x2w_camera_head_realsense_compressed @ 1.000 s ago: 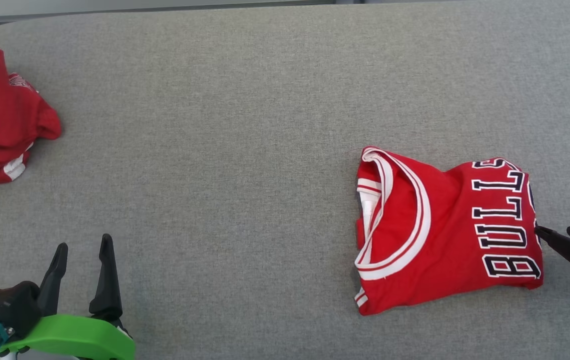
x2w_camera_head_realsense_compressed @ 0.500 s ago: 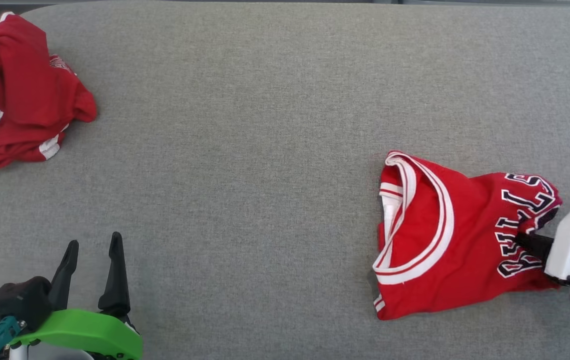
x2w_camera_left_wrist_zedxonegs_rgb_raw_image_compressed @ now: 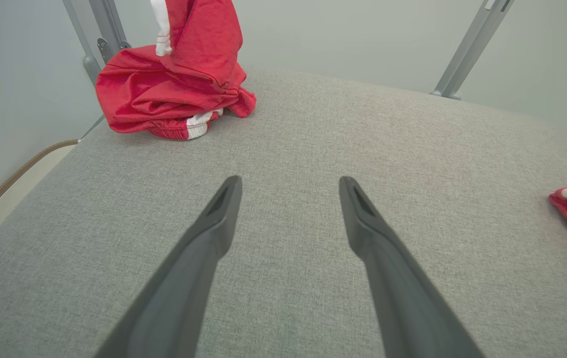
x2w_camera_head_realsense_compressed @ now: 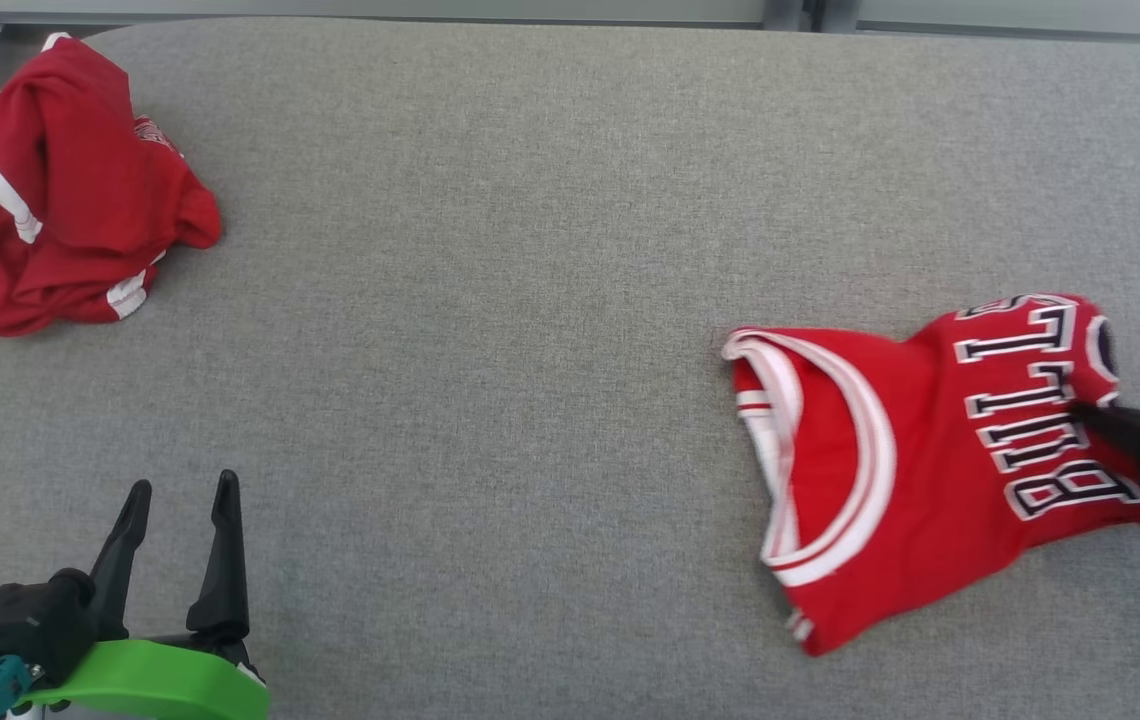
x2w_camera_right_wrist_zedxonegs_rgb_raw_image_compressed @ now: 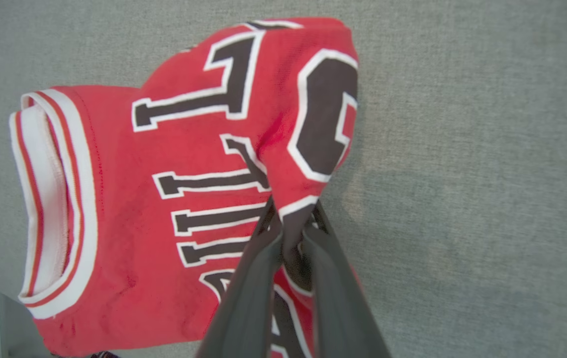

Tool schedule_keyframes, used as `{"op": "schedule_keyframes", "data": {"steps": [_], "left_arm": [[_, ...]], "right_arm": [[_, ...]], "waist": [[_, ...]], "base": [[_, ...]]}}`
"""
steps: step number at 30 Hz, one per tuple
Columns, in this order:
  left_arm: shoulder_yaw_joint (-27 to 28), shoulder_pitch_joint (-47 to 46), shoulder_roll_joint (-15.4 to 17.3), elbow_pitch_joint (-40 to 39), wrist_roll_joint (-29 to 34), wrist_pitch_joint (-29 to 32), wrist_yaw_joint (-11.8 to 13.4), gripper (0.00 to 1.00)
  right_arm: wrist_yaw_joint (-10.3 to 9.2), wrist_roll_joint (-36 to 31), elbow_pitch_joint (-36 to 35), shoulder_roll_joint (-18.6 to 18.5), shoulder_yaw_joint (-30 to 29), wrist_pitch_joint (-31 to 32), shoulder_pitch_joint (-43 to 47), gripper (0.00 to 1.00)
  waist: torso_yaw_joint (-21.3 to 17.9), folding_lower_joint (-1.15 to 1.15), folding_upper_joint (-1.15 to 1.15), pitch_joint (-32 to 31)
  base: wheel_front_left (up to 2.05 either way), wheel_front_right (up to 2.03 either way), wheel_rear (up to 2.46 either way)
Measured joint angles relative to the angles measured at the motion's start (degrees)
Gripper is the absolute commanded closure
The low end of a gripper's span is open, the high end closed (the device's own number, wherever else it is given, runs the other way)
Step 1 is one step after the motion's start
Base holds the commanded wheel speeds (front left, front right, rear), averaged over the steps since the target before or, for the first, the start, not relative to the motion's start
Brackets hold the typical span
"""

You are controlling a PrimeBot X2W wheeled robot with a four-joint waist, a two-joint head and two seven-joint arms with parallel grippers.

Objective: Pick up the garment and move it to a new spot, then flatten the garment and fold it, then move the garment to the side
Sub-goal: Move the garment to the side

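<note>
— Where is the garment (x2w_camera_head_realsense_compressed: 890, 470)?
— On the bench's (x2w_camera_head_realsense_compressed: 530, 300) right side. It is folded, red with black lettering, and its collar end points toward the bench's middle. The right gripper (x2w_camera_right_wrist_zedxonegs_rgb_raw_image_compressed: 291, 216) has its jaws clamped on a bunched bit of the lettered edge. That edge looks raised, while the collar end seems to lie on the bench.
— What could spoil it?
— One narrow pinch carries the whole bundle. If it has caught the top layer alone, I'd expect the layers beneath to sag and the fold to open. Dragging the collar end over the bench's rough cloth could also pull it askew, and the slick fabric may slide out of the jaws.
— Anything in the way?
— Nothing close. A red heap (x2w_camera_head_realsense_compressed: 70, 190) sits at the bench's far-left corner, well apart. The left gripper (x2w_camera_head_realsense_compressed: 180, 500) hangs over the bench's near-left part with its jaws apart and holding nothing, clear of any path along the right side.
</note>
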Motion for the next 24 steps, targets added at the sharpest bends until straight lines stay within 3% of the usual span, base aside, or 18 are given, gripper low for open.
{"op": "schedule_keyframes", "data": {"steps": [10, 24], "left_arm": [[2.53, -0.1, -0.58, 1.21, 0.19, -2.72, -1.32, 0.0], [5.04, -0.09, -0.01, -0.25, 0.36, -3.39, -0.9, 0.0]], "right_arm": [[0.01, -10.96, 5.97, -9.32, -5.37, -5.56, -1.34, 1.0], [0.05, -16.58, 16.35, -15.19, -7.69, -12.02, -7.41, 1.0]], "waist": [[-0.11, 0.0, 0.0, 2.0], [-0.11, 0.0, 0.0, 5.54]], "base": [[0.0, 0.0, 0.0], [0.0, 0.0, 0.0]]}}
